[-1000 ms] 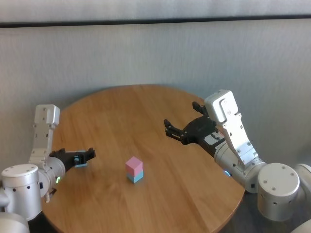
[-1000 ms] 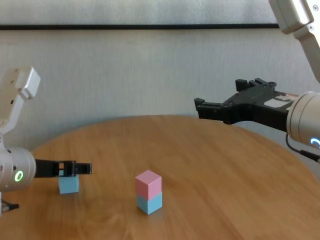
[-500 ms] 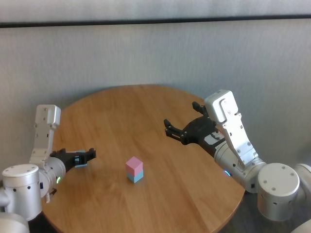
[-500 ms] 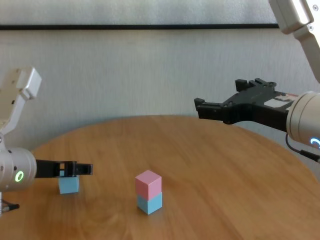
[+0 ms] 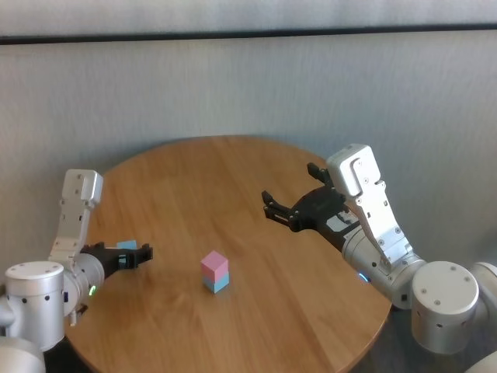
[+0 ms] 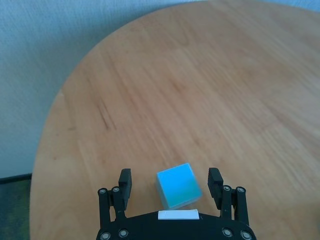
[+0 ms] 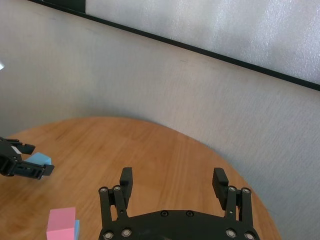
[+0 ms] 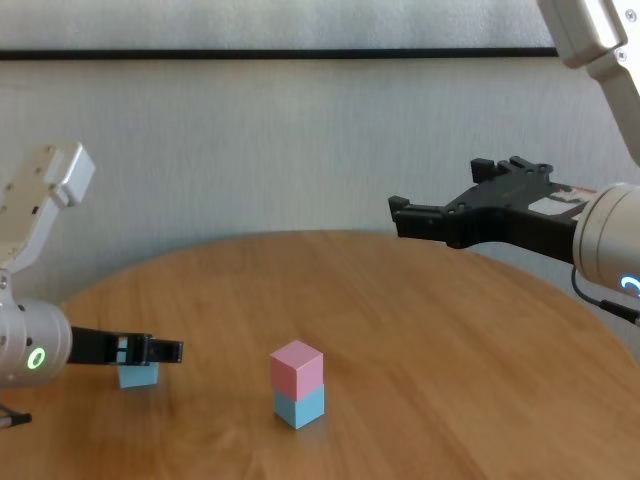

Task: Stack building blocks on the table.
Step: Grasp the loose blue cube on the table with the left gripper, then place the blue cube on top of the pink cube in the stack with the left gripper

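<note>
Pink block [image 8: 297, 367] sits on a blue block [image 8: 299, 406] mid-table [image 5: 233, 186]: two of three stacked. Left of the stack, the loose blue block [image 6: 178, 185] lies between the left gripper's [image 6: 171, 181] spread jaws, ungrasped. Right gripper [image 5: 291, 204] hovers right of the stack, jaws spread, empty.

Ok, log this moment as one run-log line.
left gripper: open around loose blue cube | right gripper: open, raised | pink cube: on blue cube
</note>
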